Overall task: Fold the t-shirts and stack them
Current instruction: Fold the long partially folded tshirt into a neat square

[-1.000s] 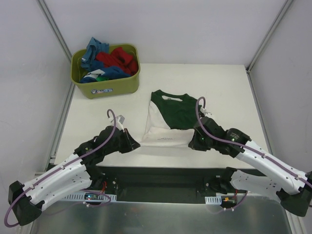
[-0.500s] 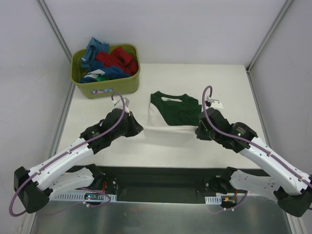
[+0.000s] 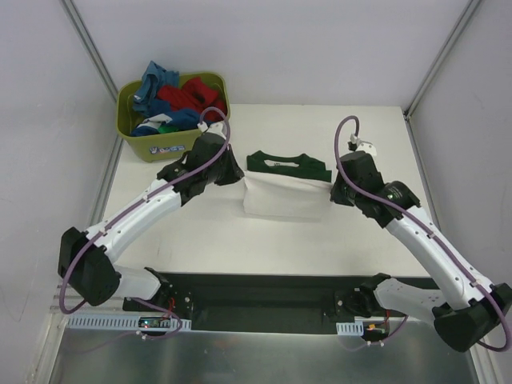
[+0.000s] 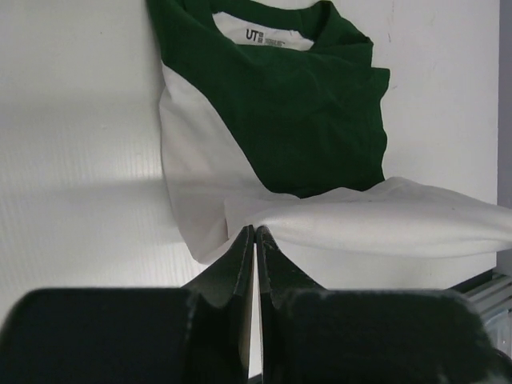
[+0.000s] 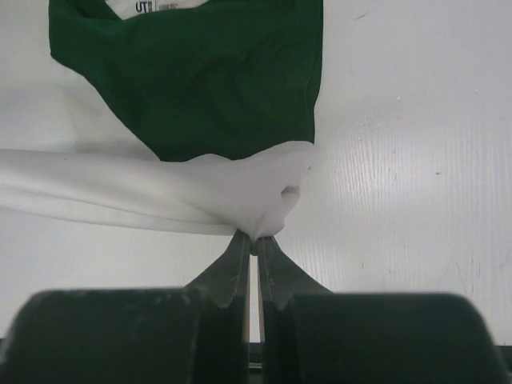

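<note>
A cream t-shirt (image 3: 284, 196) with dark green collar and chest lies at the table's middle, collar facing the far side. My left gripper (image 3: 239, 178) is shut on the lower left corner of its cream hem, and my right gripper (image 3: 331, 192) is shut on the lower right corner. Together they hold the hem stretched above the green upper part. In the left wrist view the fingertips of that gripper (image 4: 255, 233) pinch cream cloth in front of the green chest (image 4: 304, 104). In the right wrist view my gripper (image 5: 254, 240) pinches a bunched cream corner below the green cloth (image 5: 200, 72).
An olive-green tub (image 3: 182, 145) stands at the far left of the table, holding blue (image 3: 157, 81), red (image 3: 192, 97) and green t-shirts in a heap. White walls with metal frame bars close in the table on the left, right and back.
Both grippers have carried the cream hem away from the near edge toward the collar. The cream layer now covers most of the green, leaving only the collar band showing.
</note>
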Controlling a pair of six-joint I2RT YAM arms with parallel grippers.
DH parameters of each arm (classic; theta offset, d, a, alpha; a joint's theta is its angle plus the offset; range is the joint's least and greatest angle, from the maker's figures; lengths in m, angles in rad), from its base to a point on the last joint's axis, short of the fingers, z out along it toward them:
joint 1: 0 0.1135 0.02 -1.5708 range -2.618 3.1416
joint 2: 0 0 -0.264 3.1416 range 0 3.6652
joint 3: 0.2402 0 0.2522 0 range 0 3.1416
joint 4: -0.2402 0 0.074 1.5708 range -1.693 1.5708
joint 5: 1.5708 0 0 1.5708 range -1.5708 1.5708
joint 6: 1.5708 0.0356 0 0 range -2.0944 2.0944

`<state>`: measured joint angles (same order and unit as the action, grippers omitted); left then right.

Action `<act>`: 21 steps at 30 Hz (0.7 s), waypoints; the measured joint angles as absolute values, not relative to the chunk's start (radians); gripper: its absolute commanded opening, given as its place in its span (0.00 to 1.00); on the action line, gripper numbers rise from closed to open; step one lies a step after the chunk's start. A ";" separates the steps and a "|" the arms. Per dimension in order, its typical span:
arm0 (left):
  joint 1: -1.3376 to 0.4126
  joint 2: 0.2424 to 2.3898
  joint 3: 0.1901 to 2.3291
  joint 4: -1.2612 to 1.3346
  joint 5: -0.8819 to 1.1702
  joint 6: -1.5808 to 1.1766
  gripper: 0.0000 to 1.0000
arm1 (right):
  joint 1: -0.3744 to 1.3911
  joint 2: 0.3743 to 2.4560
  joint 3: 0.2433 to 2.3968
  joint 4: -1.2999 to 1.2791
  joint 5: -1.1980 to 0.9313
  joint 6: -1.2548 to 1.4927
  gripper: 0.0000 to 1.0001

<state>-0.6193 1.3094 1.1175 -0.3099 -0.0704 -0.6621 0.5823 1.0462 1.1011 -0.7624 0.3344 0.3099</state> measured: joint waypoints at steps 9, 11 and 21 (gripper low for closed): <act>-0.533 1.605 1.360 -0.300 -0.002 -0.583 0.00 | 0.399 1.246 1.202 -0.656 0.218 0.222 0.01; -0.514 1.681 1.417 -0.297 0.015 -0.572 0.00 | 0.360 1.302 1.216 -0.628 0.187 0.212 0.02; -0.455 2.047 1.725 -0.297 0.043 -0.517 0.10 | 0.210 1.694 1.387 -0.502 0.057 0.171 0.12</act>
